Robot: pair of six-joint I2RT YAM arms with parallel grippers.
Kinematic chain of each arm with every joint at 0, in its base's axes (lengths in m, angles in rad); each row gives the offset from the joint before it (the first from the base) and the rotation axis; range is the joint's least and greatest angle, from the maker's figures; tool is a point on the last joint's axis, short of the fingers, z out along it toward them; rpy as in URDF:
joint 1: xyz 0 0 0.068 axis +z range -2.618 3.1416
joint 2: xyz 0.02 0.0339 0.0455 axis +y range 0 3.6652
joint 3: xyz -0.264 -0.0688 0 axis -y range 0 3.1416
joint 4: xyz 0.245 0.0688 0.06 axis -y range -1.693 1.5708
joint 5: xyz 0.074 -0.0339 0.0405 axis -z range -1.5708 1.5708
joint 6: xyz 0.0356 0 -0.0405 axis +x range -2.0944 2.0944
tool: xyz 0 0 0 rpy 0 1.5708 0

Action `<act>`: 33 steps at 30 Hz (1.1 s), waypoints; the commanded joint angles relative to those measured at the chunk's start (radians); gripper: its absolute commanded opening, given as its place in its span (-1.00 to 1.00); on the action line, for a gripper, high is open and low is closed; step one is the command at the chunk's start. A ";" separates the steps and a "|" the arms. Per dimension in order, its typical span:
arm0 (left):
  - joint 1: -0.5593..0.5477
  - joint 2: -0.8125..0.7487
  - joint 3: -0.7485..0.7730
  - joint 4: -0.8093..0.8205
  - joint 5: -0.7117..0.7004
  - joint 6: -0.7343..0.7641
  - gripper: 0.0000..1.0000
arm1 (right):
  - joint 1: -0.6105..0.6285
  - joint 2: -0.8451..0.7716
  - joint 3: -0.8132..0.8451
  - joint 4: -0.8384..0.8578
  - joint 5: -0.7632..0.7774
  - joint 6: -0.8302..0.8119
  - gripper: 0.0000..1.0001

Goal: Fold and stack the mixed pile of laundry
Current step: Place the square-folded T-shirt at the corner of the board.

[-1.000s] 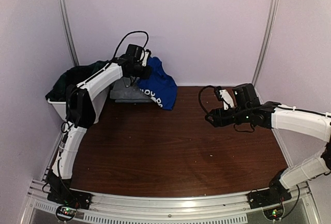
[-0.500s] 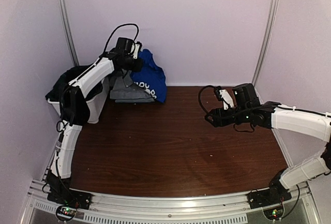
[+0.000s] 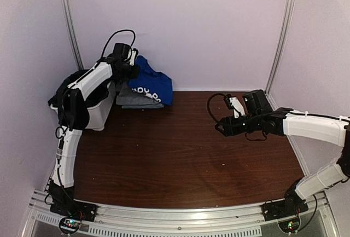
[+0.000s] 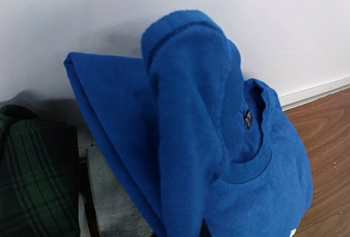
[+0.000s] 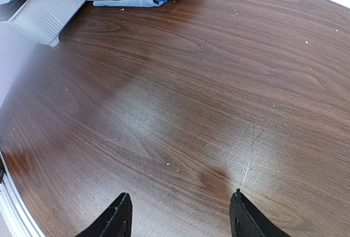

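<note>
1 blue tee (image 3: 153, 84) at 11 o'clock of table (image 5: 219, 84), long axis 10-to-4, print end low, top bunched in L gripper (image 3: 133, 64) clamped on it, over 1 grey garment (image 3: 136, 100), 1 white basket (image 3: 95, 114) w/ 1 tartan skirt (image 4: 33, 182), R gripper (image 5: 179, 215) at 3 o'clock, wide open, empty

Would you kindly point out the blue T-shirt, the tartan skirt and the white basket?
blue T-shirt (image 4: 257, 193): left wrist view, chest below the collar.
tartan skirt (image 4: 33, 188): left wrist view, checked fabric.
white basket (image 3: 100, 115): top external view, side wall.
</note>
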 commanded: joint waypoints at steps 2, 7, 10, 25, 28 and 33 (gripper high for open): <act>0.043 -0.051 -0.042 0.064 -0.083 0.035 -1.00 | -0.005 0.016 0.031 0.017 -0.012 0.008 0.23; 0.067 -0.026 -0.037 0.071 -0.113 0.027 -1.00 | -0.005 0.026 0.031 0.018 -0.015 0.009 0.23; 0.069 -0.012 -0.034 0.081 -0.145 0.046 -1.00 | -0.004 0.034 0.036 0.019 -0.024 0.011 0.22; 0.068 0.005 -0.032 0.076 -0.213 0.052 0.34 | -0.005 0.046 0.047 0.011 -0.027 0.010 0.23; 0.065 -0.029 -0.032 0.074 -0.214 0.066 0.43 | -0.004 0.045 0.047 0.012 -0.028 0.011 0.24; 0.013 -0.078 -0.043 0.072 -0.163 0.127 0.57 | -0.005 0.043 0.050 0.019 -0.028 0.011 0.26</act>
